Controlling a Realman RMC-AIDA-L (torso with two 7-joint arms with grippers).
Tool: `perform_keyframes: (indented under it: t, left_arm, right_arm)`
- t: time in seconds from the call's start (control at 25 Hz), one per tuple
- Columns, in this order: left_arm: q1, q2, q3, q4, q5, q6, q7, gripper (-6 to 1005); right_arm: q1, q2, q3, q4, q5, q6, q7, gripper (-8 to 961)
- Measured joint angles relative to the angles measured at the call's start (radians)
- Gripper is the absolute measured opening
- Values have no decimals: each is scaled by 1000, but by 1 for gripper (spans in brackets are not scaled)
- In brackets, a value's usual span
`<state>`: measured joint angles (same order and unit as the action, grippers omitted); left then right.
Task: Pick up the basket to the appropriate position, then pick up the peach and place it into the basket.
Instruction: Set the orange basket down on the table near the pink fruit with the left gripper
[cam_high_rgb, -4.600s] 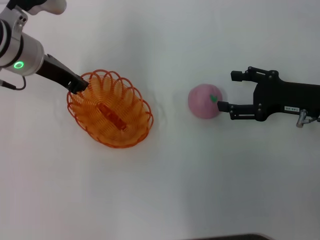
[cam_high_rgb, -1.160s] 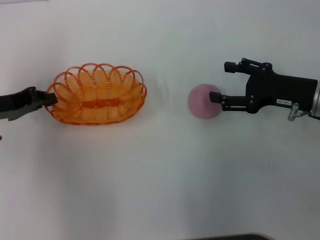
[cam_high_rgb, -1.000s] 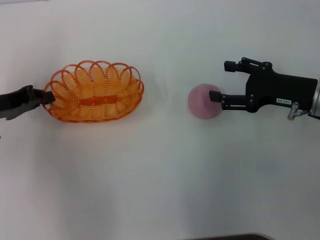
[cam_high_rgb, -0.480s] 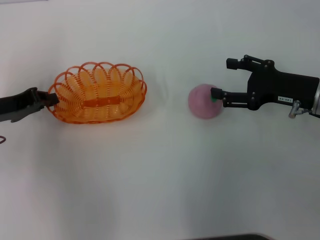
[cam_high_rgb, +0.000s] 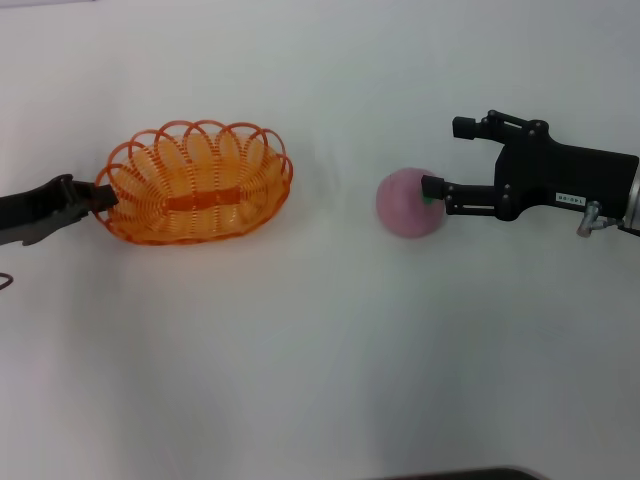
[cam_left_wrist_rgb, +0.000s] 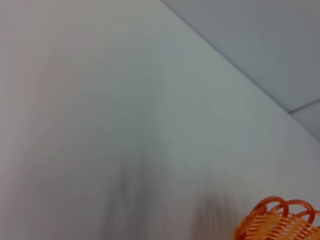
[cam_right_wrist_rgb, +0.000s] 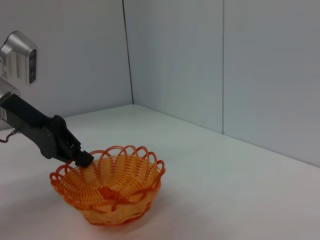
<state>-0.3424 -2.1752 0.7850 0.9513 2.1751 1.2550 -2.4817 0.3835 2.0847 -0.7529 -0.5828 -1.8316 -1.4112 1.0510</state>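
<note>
The orange basket (cam_high_rgb: 192, 226) stands on the white table at the left, long side crosswise. My left gripper (cam_high_rgb: 100, 197) reaches in from the left edge and is shut on the basket's left rim. The right wrist view shows that hold, with the left gripper (cam_right_wrist_rgb: 83, 157) on the basket's rim (cam_right_wrist_rgb: 107, 200). A bit of the rim also shows in the left wrist view (cam_left_wrist_rgb: 280, 220). The pink peach (cam_high_rgb: 405, 208) lies at the right of the middle. My right gripper (cam_high_rgb: 448, 157) is open, its near fingertip over the peach's right side by the green leaf mark.
The white table (cam_high_rgb: 320, 350) stretches bare between the basket and the peach and towards the front. Grey walls (cam_right_wrist_rgb: 225, 65) stand behind the table in the right wrist view.
Since 4.6 s ago my left gripper has drawn the basket leftward and turned it crosswise. In the last half second the basket barely shifted, and the right gripper stayed at the peach.
</note>
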Motion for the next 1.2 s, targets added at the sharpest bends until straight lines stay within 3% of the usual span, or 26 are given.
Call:
perform_keyframes:
  t: [0.44, 0.64, 0.76, 0.96, 1.2]
  left_arm:
    - [13, 0, -11, 6, -53, 38, 4, 87]
    - [14, 3, -23, 8, -55, 79, 9, 259]
    - [15, 6, -54, 9, -55, 119, 30, 488]
    - [25, 9, -123, 15, -49, 142, 96, 690]
    - [35, 16, -218, 15, -52, 181, 208, 738]
  right_arm:
    - [0, 0, -1, -2, -4, -3, 0, 932]
    - [0, 0, 0, -2, -5, -4, 0, 932]
    - [-2, 0, 0, -2, -4, -4, -1, 932]
    - [-2, 0, 0, -2, -3, -4, -2, 932]
    - [-6, 0, 3, -1, -1, -4, -2, 932]
